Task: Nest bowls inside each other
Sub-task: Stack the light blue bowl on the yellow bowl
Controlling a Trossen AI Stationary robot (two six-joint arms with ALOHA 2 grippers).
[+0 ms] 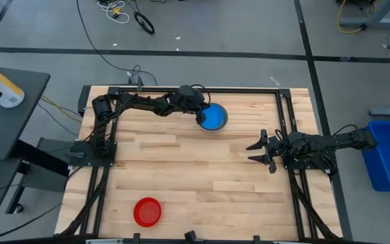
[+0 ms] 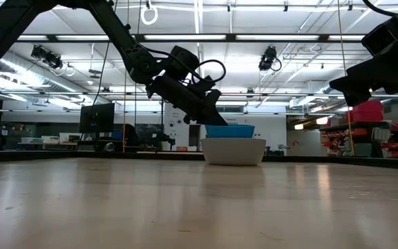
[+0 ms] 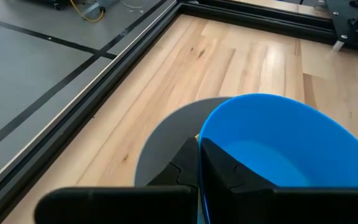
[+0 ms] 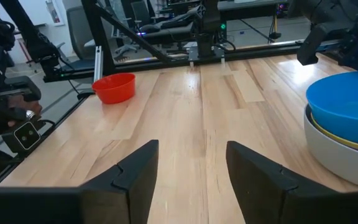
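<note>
- A pale wooden table stands in a workshop with ceiling lights and cables on the grey floor.
- The left gripper is clamped shut on the rim of the blue bowl, which sits in the stack at the table's far side: grey bowl outermost, a yellow rim showing between.
- The right gripper hovers near the right edge, fingers apart, holding nothing.
- The red bowl sits alone, well apart, near the front edge.
- The bowls look light, stiff and smooth, so probably slippery; pinching the rim wall seems the surest hold.

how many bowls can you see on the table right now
4: a blue bowl held by the left gripper, over a yellow bowl inside a grey bowl; a red bowl sits apart. Others may be hidden.
</note>
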